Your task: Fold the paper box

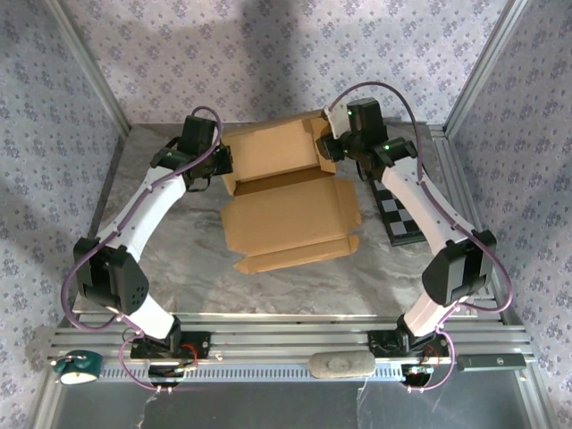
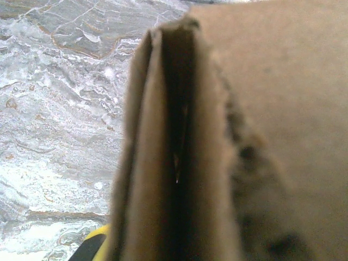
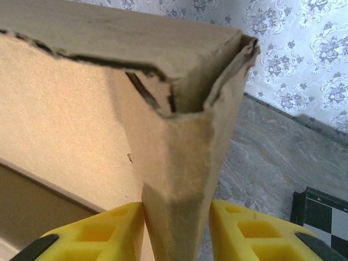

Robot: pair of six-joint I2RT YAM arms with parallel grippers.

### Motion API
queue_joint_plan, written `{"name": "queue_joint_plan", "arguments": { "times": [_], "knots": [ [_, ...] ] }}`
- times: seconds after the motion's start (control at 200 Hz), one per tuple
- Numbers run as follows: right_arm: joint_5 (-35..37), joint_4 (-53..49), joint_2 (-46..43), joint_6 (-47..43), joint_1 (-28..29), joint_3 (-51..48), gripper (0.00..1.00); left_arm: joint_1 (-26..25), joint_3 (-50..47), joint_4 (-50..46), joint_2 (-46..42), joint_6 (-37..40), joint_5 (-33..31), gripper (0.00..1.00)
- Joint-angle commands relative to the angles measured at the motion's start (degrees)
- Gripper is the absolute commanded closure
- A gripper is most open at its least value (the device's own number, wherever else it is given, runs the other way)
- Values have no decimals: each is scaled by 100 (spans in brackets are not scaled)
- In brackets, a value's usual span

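Tan cardboard sits mid-table in the overhead view: the paper box (image 1: 286,210) lies on the marbled table (image 1: 179,259), its far half raised into a shallow tray and its near half flat, with flaps spread towards the arm bases. The left gripper (image 1: 223,165) is at the tray's left wall and the right gripper (image 1: 329,147) at its far right corner, but from up here neither opening can be read. A black-and-white checkerboard (image 1: 404,223) lies just right of the box, partly under the right arm. The left wrist camera sits very close to the box: a doubled wall seen edge-on, blurred, with a dark slit between its layers, covers most of the picture. One yellow finger (image 2: 92,244) peeks in at the bottom edge against the wall's left face. The other is hidden, so the narrow pinch on that wall is barely visible. The right wrist camera is clearer: two yellow fingers (image 3: 103,231) stand either side of a folded, ragged-edged corner of the box, closing on the cardboard between them. Floral wallpaper (image 3: 304,49) and a corner of the checkerboard are behind.
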Motion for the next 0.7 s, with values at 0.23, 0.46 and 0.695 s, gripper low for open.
{"name": "queue_joint_plan", "arguments": {
  "times": [0.23,0.46,0.695],
  "knots": [
    [1418,-92,483,-71,147,454,84,-21,270,-36,-162,36,179,100],
    [2670,-99,613,-328,453,542,100,-38,303,-80,-127,19,133,100],
    [3015,-45,625,-351,589,544,100,-38,284,-60,-131,27,126,100]
  ]
}}
